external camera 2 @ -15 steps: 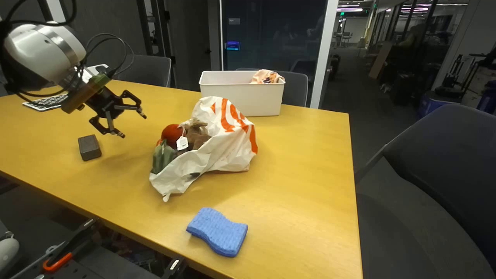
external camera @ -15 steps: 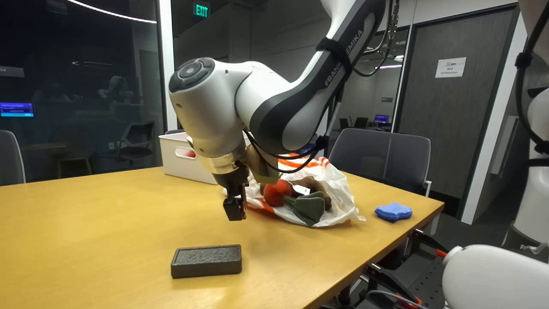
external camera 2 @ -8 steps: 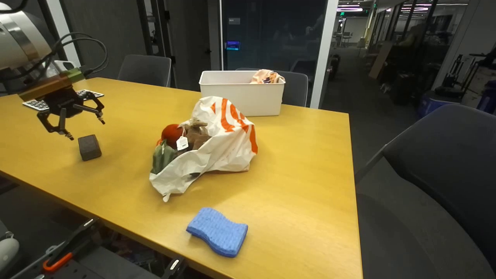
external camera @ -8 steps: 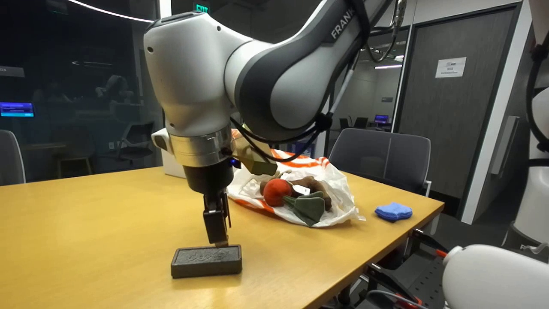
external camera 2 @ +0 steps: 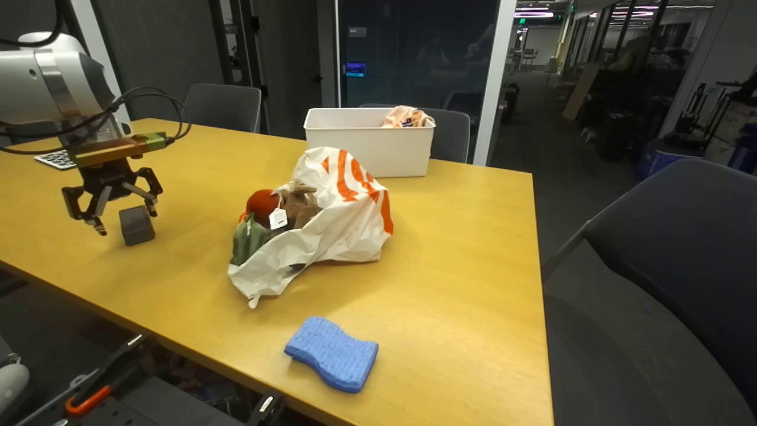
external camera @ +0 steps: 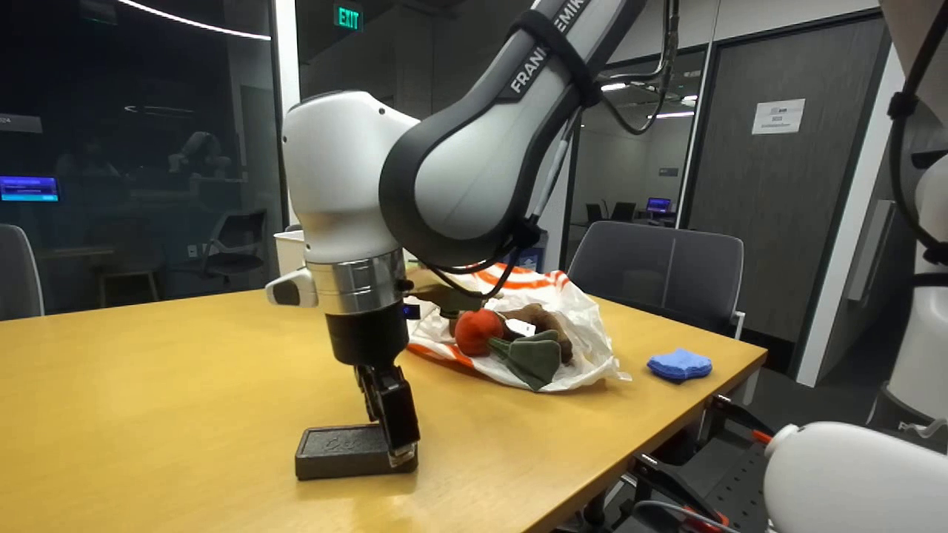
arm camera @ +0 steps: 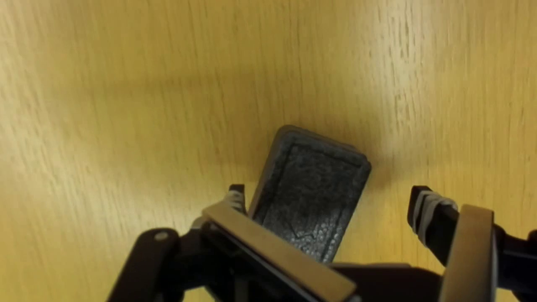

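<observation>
A dark grey rectangular block with embossed lettering lies flat on the yellow wooden table. It shows in both exterior views (external camera: pixel 333 453) (external camera 2: pixel 136 226) and in the wrist view (arm camera: pixel 314 188). My gripper (external camera 2: pixel 125 219) is open and points down at the block. In the wrist view, the open fingers (arm camera: pixel 329 198) stand on either side of it. The left finger is close beside the block's long side, and a wider gap lies on the right. The block is slanted between them, its near end hidden by the gripper. In an exterior view, a finger (external camera: pixel 400 444) covers the block's right end.
A white bag with orange stripes (external camera 2: pixel 349 236) holds a red ball (external camera: pixel 478 332), brown plush and a green piece (external camera: pixel 535 360). A white bin (external camera 2: pixel 366 148) stands behind it. A blue sponge (external camera 2: pixel 334 355) lies near the table edge (external camera 2: pixel 207 370). Chairs surround the table.
My gripper has come down from above and beyond the block to around it. The wrist has turned from tilted to nearly upright. The fingers stay open, and the block has not moved.
</observation>
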{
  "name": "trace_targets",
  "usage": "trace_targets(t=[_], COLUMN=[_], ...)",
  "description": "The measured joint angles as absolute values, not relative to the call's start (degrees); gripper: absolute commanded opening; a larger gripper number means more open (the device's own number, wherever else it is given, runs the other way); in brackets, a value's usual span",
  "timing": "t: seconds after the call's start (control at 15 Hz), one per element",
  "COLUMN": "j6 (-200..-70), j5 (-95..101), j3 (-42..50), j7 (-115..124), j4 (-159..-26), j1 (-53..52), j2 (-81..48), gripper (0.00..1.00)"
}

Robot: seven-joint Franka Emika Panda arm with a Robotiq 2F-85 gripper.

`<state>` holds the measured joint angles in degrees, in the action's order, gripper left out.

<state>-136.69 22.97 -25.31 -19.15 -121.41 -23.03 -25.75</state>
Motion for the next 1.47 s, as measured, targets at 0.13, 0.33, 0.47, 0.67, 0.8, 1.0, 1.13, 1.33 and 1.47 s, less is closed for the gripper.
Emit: trace_targets(t=[0.13, 0.33, 0.47, 0.67, 0.8, 1.0, 1.13, 1.33, 1.47], j6=[-136.8, -137.03, -137.56, -138.35, -138.37, -138.38, -138.04, -136.19, -134.37], j5=[21.71, 21.13, 21.13, 21.13, 21.22, 23.34, 24.37, 26.73, 29.34], j3=[-25.25, -25.02, -24.81, -24.6, -24.06, -21.66, -20.35, -18.77, -17.74], j7=[-23.22, -25.98, -26.45, -26.55, -25.39, -18.17, -13.14, -5.66, -0.5], j4=[-121.05, -120.7, -120.54, -120.46, -120.36, -120.59, -121.37, -123.53, -125.39], j1=[-22.32, -21.81, -21.76, -21.75, -22.06, -23.95, -24.87, -25.31, -25.3], j2=[-27.16, -28.47, -28.56, -28.56, -28.23, -25.25, -21.75, -15.72, -11.98], gripper=[0.74, 0.51, 0.42, 0.4, 0.4, 0.4, 0.4, 0.4, 0.4])
